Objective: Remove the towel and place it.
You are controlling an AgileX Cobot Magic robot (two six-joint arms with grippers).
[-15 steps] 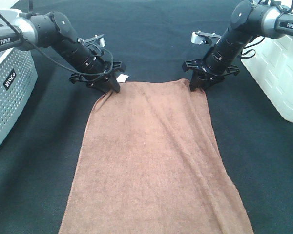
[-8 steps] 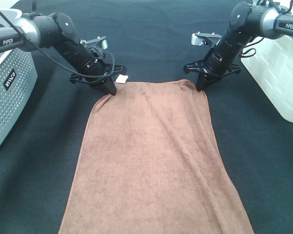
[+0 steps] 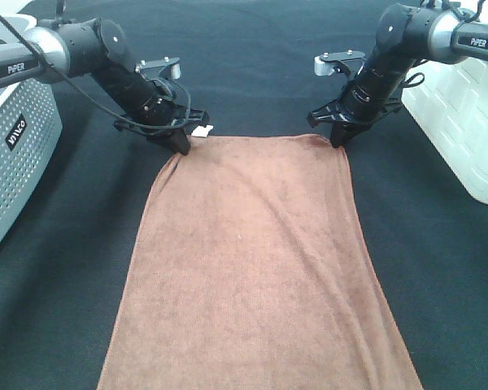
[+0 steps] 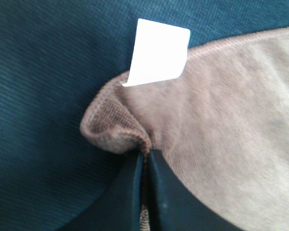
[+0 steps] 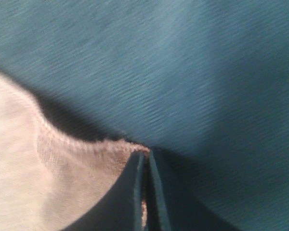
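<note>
A brown terry towel [image 3: 252, 260] lay flat on the black-covered bench [image 3: 252, 73]. It was clear of a grey perforated basket [image 3: 16, 154], on the basket's side facing a white bin [image 3: 464, 122]. The left fingers [image 4: 127, 197] were pinched shut on the towel's far corner nearer the basket, just beside a white tag [image 4: 156, 53]. The right fingers [image 5: 127, 202] were pinched shut on the far corner away from the basket. The cloth looked soft, light and limp, likely to sag between two held corners, so the corners suited gripping. The towel's near end was cut off by the frame. How much cloth each pinch held was hidden by the fingers.
</note>
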